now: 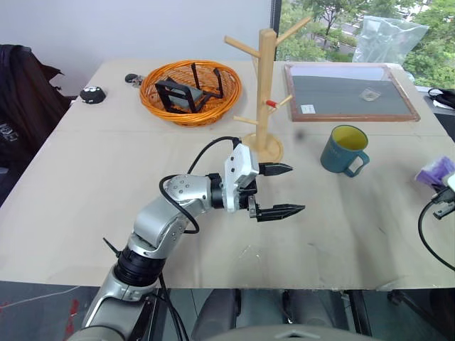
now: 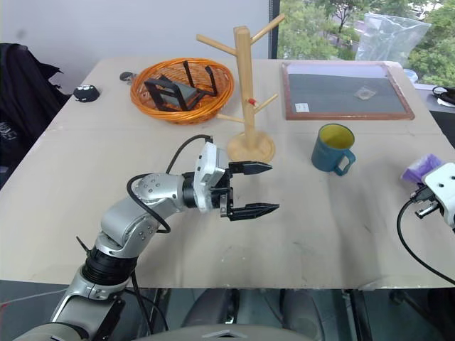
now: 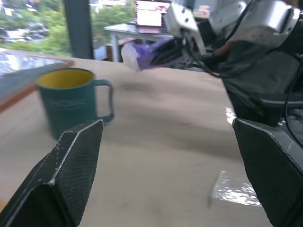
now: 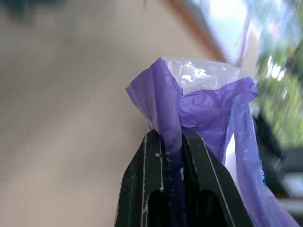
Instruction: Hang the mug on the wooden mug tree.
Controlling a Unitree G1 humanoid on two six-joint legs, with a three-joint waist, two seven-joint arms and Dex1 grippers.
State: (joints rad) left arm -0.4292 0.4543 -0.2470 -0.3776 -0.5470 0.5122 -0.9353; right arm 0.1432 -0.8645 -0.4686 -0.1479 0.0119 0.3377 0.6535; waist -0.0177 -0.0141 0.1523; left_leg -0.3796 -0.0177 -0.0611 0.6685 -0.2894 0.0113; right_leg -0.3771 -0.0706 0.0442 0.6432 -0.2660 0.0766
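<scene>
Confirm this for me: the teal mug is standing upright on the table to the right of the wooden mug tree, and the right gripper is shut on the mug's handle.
Not quite. The teal mug does stand upright on the table, right of the wooden mug tree, but nothing holds its handle. The right wrist view shows the right gripper shut on the purple tissue pack, away from the mug.

- A wide beige table (image 1: 85, 206) takes up most of the room in view, with a seam running across its top.
- Behind it stands a plain pale wall (image 1: 142, 28).
- A window (image 1: 320, 28) at the far right looks out on green trees and lets in daylight.
- A dark window post (image 1: 274, 18) rises beside the glass.
- A black coat (image 1: 21, 92) hangs at the far left edge.
- Grey floor (image 1: 43, 298) lies below the table's near edge.
</scene>
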